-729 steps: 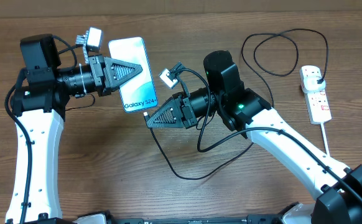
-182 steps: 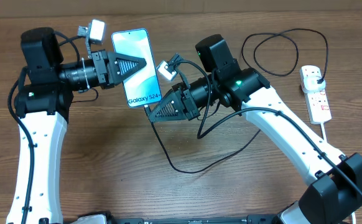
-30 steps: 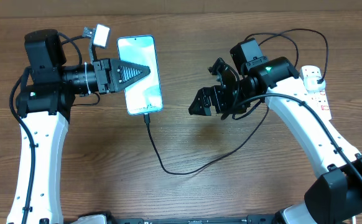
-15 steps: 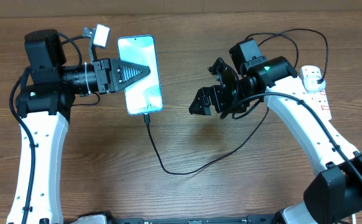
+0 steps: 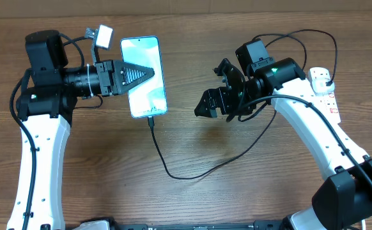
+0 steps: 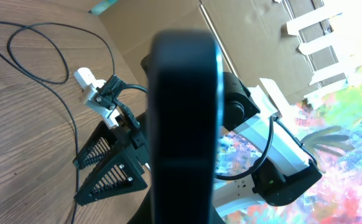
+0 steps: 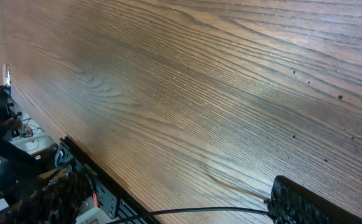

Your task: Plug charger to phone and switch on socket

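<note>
left pincer [image 5: 141, 71]: clamped on phone [image 5: 150, 97] | right pincer [image 5: 210, 91]: spread wide, empty

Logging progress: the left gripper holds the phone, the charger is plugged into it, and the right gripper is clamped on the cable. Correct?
Not quite: the overhead view shows the right gripper open and empty, clear of the charger. The left gripper does hold the phone with the charger plugged in.
</note>
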